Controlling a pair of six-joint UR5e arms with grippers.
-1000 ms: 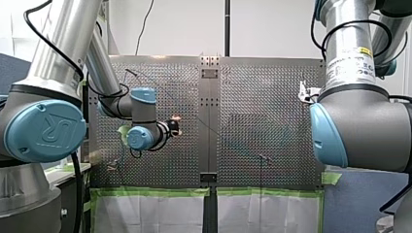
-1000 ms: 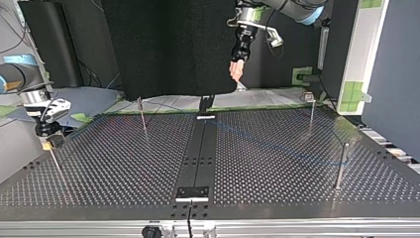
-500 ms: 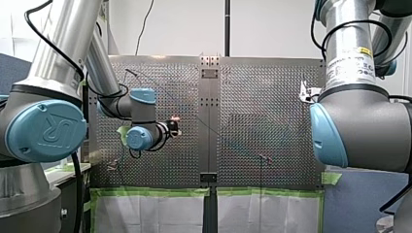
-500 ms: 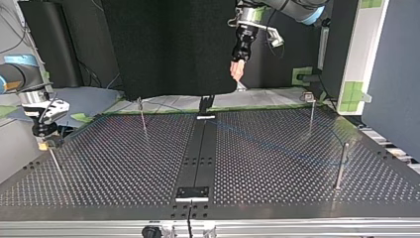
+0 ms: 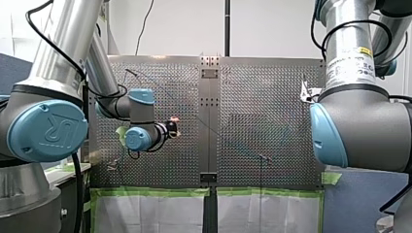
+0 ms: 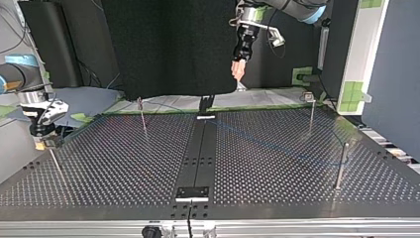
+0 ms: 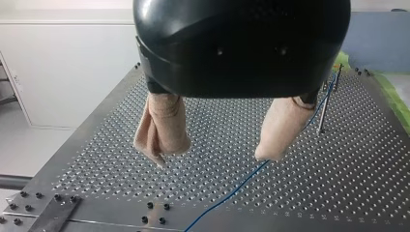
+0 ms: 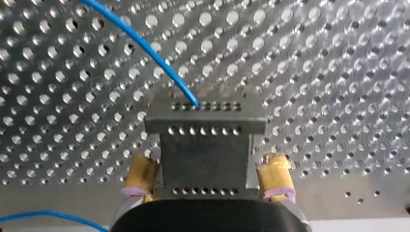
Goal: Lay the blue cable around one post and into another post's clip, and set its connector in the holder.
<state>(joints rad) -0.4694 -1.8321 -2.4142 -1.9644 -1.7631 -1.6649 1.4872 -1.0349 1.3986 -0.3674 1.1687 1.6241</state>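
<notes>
Our right gripper (image 8: 209, 163) stays near the bench (image 8: 338, 72) edge, yellow pads (image 8: 140, 171) closed on the connector (image 8: 205, 125); we judge this rigid block the best hold, the blue cable (image 8: 145, 46) leaving it being thin and floppy; our left gripper (image 7: 212, 153) hangs wide, empty

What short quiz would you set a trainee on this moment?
1. True or false: my left tool grips the blue cable.
2. What sits between my right tool's yellow pads? A a post; B the black connector; C nothing.
3. In the top view, which tool hangs higher above the table?
Key: 1 false: its pads are apart and the cable lies on the table beneath. 2 B. 3 my left tool.
</notes>
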